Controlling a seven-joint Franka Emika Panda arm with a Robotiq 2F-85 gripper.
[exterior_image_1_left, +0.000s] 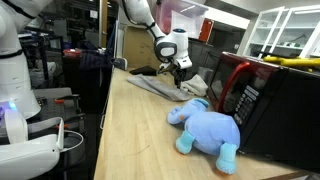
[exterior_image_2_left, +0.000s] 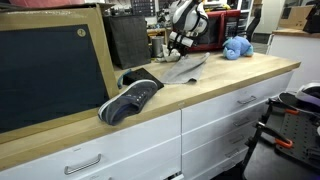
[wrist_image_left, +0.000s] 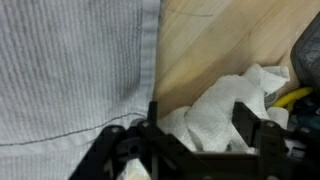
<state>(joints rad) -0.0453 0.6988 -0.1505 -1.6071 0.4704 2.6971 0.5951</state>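
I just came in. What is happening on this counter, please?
A robot arm holds its gripper low over a wooden counter, with the jaws open on either side of a crumpled white towel. A grey cloth lies flat right beside the towel. A blue stuffed toy lies next to a microwave, and a dark shoe sits at the counter's edge.
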